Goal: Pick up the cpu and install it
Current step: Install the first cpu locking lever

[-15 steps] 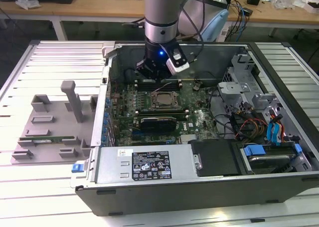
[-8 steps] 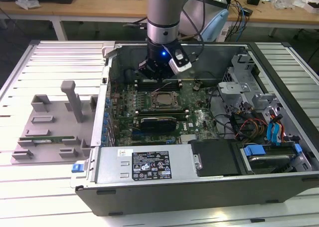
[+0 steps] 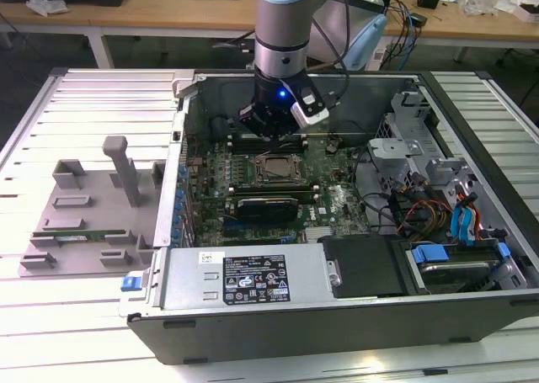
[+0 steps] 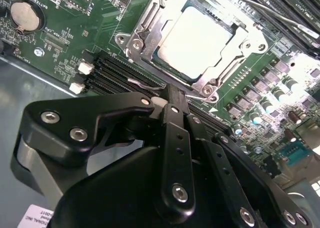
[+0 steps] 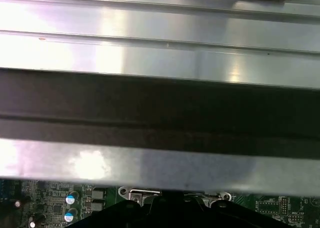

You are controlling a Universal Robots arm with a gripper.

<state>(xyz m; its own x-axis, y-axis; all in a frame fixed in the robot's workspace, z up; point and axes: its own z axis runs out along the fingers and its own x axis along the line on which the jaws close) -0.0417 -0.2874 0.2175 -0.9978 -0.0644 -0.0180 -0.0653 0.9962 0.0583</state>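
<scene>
The cpu (image 4: pixel 195 37), a flat square chip with a shiny silver top, lies inside the metal-framed socket (image 4: pixel 137 42) on the green motherboard (image 3: pixel 328 189). In the exterior view the socket (image 3: pixel 278 169) sits mid-board inside the open computer case (image 3: pixel 253 316). My gripper (image 3: pixel 269 132) hangs low over the board just behind the socket. In the second wrist view its black fingers meet at the gripper tip (image 4: pixel 172 93), shut with nothing seen between them, right at the socket's edge beside a thin wire lever (image 4: pixel 145 84).
A grey plastic tray (image 3: pixel 84 202) with posts lies on the slatted table at the exterior view's left, holding a long green memory stick (image 3: pixel 72 232). Drive cages and coloured cables (image 3: pixel 438 223) crowd the case's right side. The case wall (image 5: pixel 160 52) rises close by the wrist.
</scene>
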